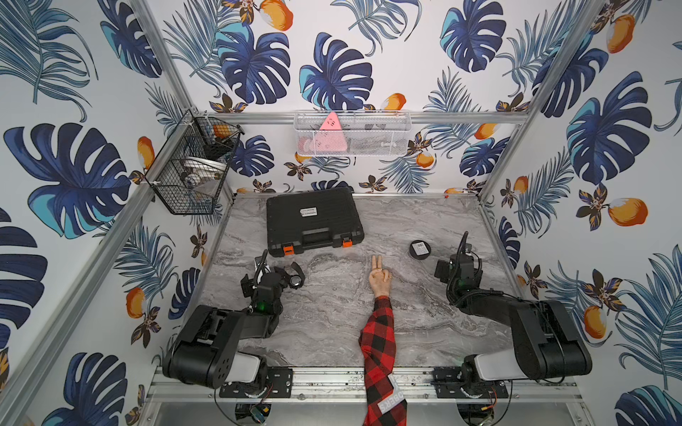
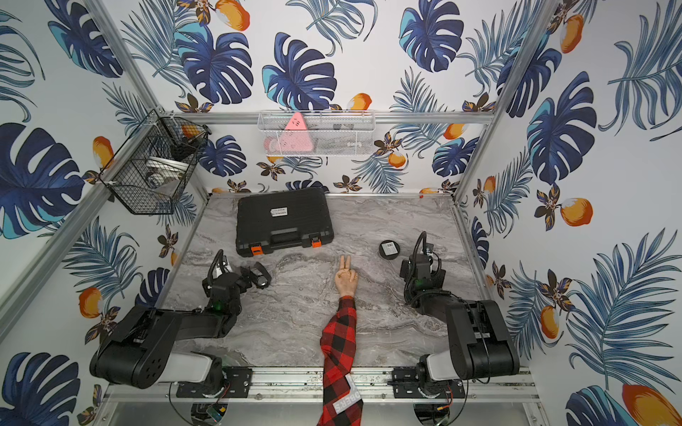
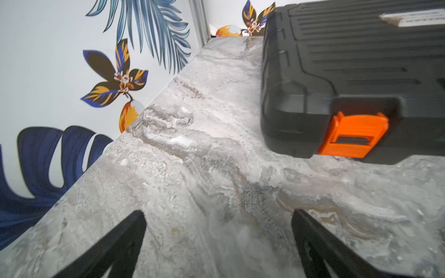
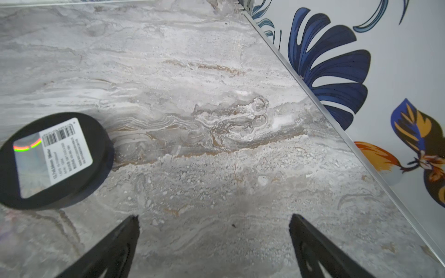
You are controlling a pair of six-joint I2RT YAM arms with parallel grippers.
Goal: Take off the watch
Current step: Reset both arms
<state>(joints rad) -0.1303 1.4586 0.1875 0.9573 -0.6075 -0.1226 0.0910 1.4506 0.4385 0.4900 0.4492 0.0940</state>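
**Both grippers wide open, watch on the table**

The left gripper (image 3: 218, 213) stood with its jaws spread as wide as they go. Its wrist view showed only bare table (image 1: 332, 324) between the fingertips, so it held nothing. It pointed towards the back of the table, with the near left corner of the case (image 1: 313, 225) and one orange latch (image 3: 352, 134) ahead of it.

The watch (image 1: 295, 281) lay on the table just to the right of that gripper, in front of the case. It was all black, with a round face that caught a dull grey glint at its centre. Its strap stood up from the table in a curve on the far side of the face. In both top views the watch and the gripper's dark body ran together, so whether they touched could not be told.

Well to the right of the watch lay the hand (image 1: 380, 278), two fingers stretched out and the rest curled in. Its wrist was bare above the red-and-black sleeve (image 1: 378, 339).

Further right sat the puck (image 1: 420, 250), its white label facing up.

The right gripper (image 4: 213, 216) was also fully open and empty, with only table between its tips. The puck lay close by, towards the hand.
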